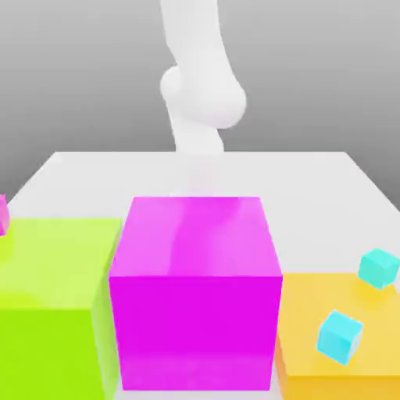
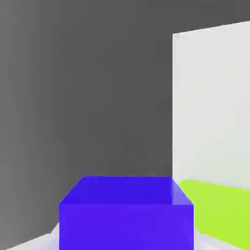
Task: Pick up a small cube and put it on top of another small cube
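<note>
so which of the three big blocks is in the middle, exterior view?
The magenta block: it sits between the lime block and the orange block.

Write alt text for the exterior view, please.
A big magenta block stands front and centre on a white table, between a lime block and an orange block carrying two small cyan cubes. A white robot arm rises behind.
</note>
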You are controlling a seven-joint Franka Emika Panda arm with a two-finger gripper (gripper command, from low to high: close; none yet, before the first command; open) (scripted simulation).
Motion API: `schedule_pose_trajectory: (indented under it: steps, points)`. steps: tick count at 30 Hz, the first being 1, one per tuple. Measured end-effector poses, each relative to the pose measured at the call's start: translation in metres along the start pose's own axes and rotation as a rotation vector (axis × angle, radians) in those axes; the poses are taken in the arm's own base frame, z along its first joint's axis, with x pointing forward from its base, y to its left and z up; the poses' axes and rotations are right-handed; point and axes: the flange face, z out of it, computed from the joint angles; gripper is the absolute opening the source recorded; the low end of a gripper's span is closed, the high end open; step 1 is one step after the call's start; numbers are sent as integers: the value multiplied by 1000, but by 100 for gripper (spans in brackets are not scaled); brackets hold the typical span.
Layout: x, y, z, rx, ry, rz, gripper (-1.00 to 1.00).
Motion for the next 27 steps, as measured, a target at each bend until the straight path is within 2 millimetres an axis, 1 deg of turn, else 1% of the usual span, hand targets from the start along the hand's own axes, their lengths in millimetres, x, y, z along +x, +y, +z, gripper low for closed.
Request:
schedule_pose_trajectory:
  steps: [2,3,5,7,8,10,12,14,17,20,22,23,24,27]
  points:
    - [-70,12,33,-81,-45,-126,-100]
    - [-105,22,47,-124,-62,-188,-100]
    - [-172,51,73,-211,-89,-311,-100]
    - [-235,90,94,-300,-103,-437,-100]
    - [-265,113,103,-344,-106,-502,-100]
    - [-320,166,115,-430,-105,-638,-100]
    - [-359,215,121,-496,-91,-754,-100]
    - [-386,263,124,-550,-63,-860,-100]
    - [-415,335,123,-613,-7,-1019,-100]
    - [-435,416,116,-663,53,-1203,-100]
    - [-441,470,109,-684,96,-1333,-100]
    - [-439,483,108,-679,123,-1360,-100]
    - [-436,489,111,-674,140,-1373,-100]
    - [-426,498,128,-666,162,-1384,-100]
